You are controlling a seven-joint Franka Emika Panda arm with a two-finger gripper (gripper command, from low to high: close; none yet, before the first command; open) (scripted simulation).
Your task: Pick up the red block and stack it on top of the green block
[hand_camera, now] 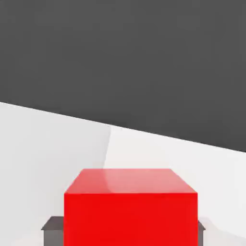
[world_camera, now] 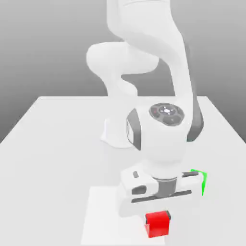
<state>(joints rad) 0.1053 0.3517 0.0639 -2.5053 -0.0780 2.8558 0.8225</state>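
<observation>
Fingers of my two-finger gripper (world_camera: 158,216) are clamped on the glossy red cube (world_camera: 157,225), low over the white table (world_camera: 57,144). Grasp looks done; lifting and stacking remain. Beyond, toward the exterior view's right, the green cube (world_camera: 203,181) sits bare.

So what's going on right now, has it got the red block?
Gripper shut on red block, down at table. Green block behind the hand, at exterior view's right, bare on top. Nothing seen blocking.

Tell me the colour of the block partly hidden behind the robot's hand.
Green: the green block peeks out on the exterior view's right of the hand, seen best in the exterior view.
</observation>
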